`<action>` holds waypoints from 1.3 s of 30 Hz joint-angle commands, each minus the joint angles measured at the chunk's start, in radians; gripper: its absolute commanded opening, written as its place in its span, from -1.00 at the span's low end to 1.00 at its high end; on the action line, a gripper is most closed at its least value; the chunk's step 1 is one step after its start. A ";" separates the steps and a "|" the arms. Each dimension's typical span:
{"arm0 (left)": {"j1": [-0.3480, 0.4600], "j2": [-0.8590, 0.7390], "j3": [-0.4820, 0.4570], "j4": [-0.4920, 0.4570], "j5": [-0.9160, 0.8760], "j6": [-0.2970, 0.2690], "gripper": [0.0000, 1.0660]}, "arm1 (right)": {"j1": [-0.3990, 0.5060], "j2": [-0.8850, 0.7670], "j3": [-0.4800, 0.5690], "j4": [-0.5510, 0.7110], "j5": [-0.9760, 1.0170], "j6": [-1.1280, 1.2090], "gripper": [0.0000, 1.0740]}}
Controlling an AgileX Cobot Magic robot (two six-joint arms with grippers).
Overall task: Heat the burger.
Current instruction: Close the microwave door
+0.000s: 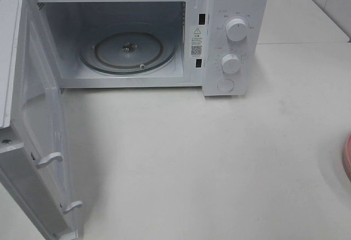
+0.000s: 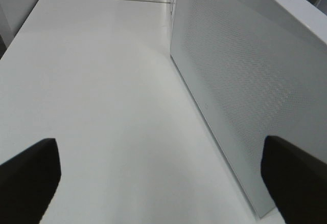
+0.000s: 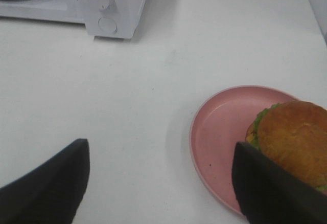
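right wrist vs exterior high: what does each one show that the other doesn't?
Only the right wrist view: the burger sitting on the pink plate, and the open right hand, empty, above the table beside the plate. Only the exterior high view: the microwave door swung open, the empty cavity, and the whole glass turntable. Both: the white microwave, its knobs, and the white table. In the exterior high view only a pink sliver of the plate shows at the right edge.
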 commanded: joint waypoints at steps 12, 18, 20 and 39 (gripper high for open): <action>0.002 -0.004 0.002 0.002 -0.011 0.000 0.87 | -0.097 -0.084 0.007 0.047 -0.005 -0.079 0.42; 0.002 -0.004 0.002 0.002 -0.011 0.000 0.87 | -0.097 -0.084 0.007 0.047 -0.005 -0.079 0.42; 0.002 -0.004 0.002 0.002 -0.011 0.000 0.87 | -0.097 -0.084 0.007 0.047 -0.005 -0.079 0.42; 0.002 -0.004 0.002 0.002 -0.011 0.000 0.87 | -0.097 -0.084 0.007 0.047 -0.005 -0.079 0.42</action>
